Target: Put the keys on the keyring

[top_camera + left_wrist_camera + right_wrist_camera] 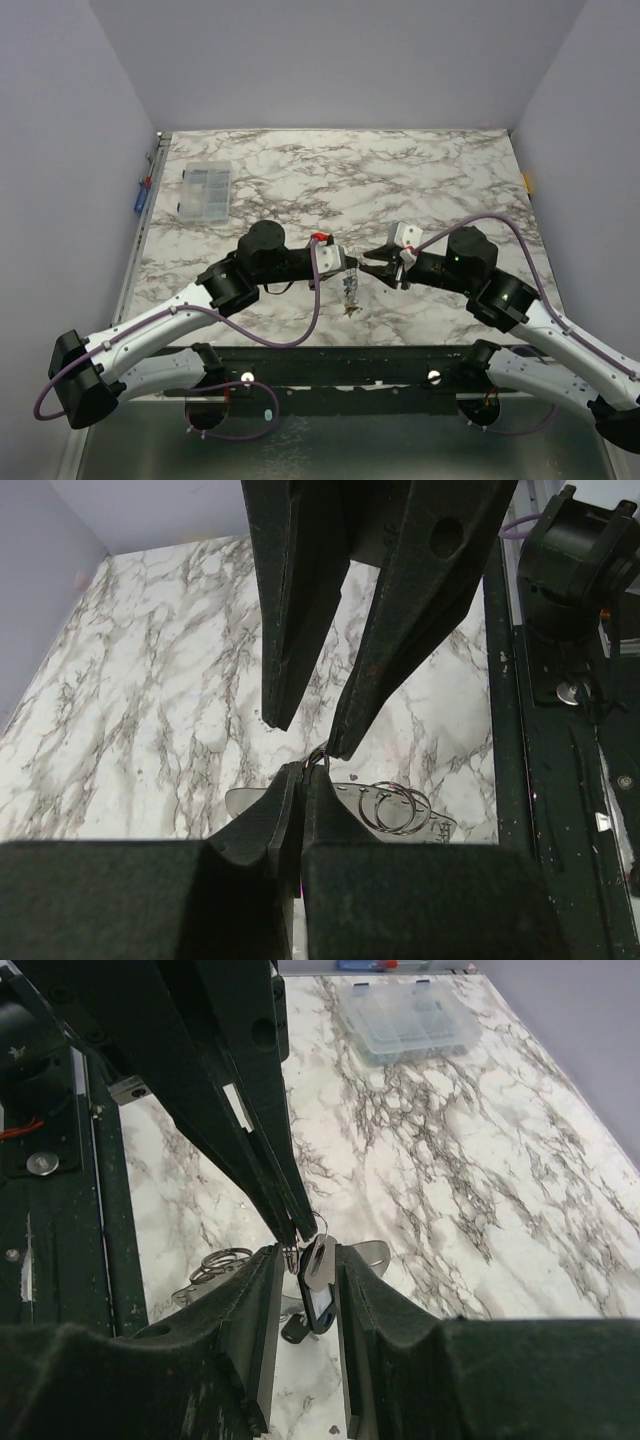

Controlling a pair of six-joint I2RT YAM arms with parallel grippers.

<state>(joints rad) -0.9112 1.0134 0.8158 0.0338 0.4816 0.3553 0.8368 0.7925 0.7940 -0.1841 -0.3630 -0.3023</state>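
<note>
Right gripper (307,1265) spread around a key (318,1300) hung from the pinched keyring (319,1223)

A thin wire loop, taken to be the keyring, is clenched at the tips of the left gripper (293,1235) above the marble table (450,1180). The dark-headed key hangs straight below the keyring between the parted right fingers; pad contact, and whether its eye is fully threaded, cannot be told. More rings (390,805) hang in the air just below the keyring, and the compartment box (408,1020) is set well beyond it. For threading, the keyring should be held rigid, the key's head gripped squarely, and the eye walked along the wire in small turns, so that the loop is not dragged from the pinch.
</note>
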